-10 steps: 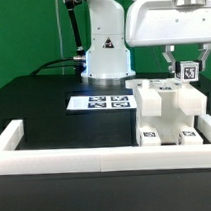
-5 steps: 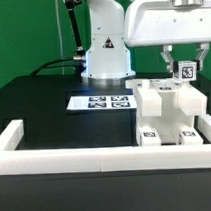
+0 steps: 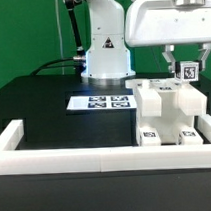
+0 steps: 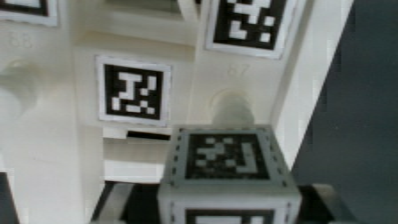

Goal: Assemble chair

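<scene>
At ext. view's right, on the black table point(image 3: 33, 105): chair point(image 3: 166, 115), a part-built stack of white blocks w/ tags on its near face, just behind the white border rail point(image 3: 66, 156). Gripper point(image 3: 188, 76) hangs over chair's far-right top, fingers clenched on a small tagged block point(image 3: 189, 71); whether block touches chair can't be told. Wrist view: small tagged block point(image 4: 228, 160) seen close, tagged white chair pieces beyond it. Marker board point(image 3: 103, 101) lies flat toward ext. view's left of chair, in front of robot base point(image 3: 104, 53).
</scene>
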Controlling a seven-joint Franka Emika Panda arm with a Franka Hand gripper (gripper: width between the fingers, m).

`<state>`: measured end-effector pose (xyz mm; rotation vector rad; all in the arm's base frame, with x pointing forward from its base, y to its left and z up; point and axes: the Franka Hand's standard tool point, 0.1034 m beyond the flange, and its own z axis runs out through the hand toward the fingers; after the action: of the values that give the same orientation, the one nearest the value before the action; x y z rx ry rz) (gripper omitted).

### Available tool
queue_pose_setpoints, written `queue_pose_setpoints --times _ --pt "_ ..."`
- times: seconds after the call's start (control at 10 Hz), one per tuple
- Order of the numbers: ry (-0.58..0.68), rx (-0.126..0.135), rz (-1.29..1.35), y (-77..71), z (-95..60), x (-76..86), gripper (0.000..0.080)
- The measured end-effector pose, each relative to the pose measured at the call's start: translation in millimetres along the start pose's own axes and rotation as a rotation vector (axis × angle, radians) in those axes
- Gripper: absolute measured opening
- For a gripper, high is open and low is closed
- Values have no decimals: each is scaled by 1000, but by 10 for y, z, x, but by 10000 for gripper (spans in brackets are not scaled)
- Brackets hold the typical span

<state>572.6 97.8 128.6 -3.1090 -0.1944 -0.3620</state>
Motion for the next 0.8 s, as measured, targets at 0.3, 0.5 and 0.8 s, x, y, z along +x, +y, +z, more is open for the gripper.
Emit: queue_pose_setpoints --times 0.3,0.5,0.8 --pt "17 -4 0 8 5 34 289" --pt "18 -2 0 4 -11 33 289" --pt "12 1 3 1 -26 -13 289"
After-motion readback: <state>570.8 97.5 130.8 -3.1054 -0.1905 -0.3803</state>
